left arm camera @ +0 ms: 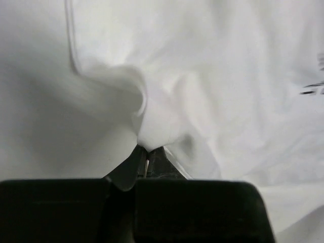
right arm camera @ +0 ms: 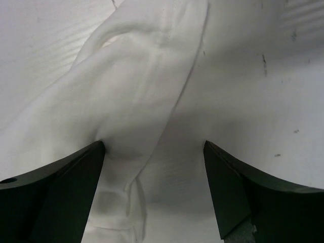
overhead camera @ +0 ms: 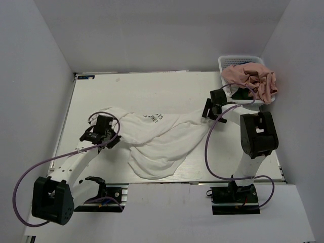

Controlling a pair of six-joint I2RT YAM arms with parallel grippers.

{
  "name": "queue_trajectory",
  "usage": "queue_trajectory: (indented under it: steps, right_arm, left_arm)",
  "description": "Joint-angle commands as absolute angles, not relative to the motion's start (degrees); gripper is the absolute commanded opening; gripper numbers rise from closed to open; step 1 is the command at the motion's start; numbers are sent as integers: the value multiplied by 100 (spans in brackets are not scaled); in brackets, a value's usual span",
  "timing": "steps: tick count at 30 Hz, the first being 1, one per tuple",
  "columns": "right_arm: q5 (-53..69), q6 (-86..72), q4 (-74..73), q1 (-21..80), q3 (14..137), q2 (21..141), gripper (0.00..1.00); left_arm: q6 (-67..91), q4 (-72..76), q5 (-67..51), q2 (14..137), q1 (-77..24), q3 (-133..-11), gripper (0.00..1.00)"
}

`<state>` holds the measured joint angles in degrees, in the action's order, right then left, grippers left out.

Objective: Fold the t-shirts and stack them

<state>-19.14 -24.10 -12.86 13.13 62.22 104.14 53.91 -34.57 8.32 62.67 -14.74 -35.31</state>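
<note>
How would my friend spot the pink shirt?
Start at the white table, then go to its far right corner, where a white mesh basket sits. The pink t-shirt is heaped in it, the only pink thing; the white t-shirt lies spread on the table instead.

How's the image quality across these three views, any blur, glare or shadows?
Top external: even light, sharp; the white t-shirt nearly blends into the table. Left wrist: cloth washed out, the lettering at the right edge blurred, the left gripper a dark mass. Right wrist: the right gripper dark and soft-focused, a shadow between its fingers.
</note>
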Motion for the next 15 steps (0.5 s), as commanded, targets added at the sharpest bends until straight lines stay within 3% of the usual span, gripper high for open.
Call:
queue_trajectory:
  steps: [1,2,3,5,6,10,15]
  right_arm:
    - [-1240,-2557,-644,1283,6329,10591,84]
    - [-1152,-2584,-511,1292,6276,10600,80]
    - [-873,-2593,-101,1292,6171,10634,64]
    - [-625,-2689,156,1292,6065,10670,47]
    - [-589,-2698,254,1301,6021,10705,31]
    - [-414,-2663,676,1301,6064,10644,0]
    - [-650,-2268,984,1344,6056,9698,0]
  left_arm:
    - [5124,-3209,1266,5941,-1477,-3850,0]
    - [5072,-3208,1266,5872,-1477,-3911,0]
    - [5019,-3156,1266,5871,-1477,-3981,0]
    - [4966,-3086,1266,5871,-1477,-4121,0]
    - [4966,-3085,1266,5871,-1477,-4174,0]
    - [4860,-3085,1598,5871,-1477,-4656,0]
    - [4641,-3138,1942,5687,-1477,-5272,0]
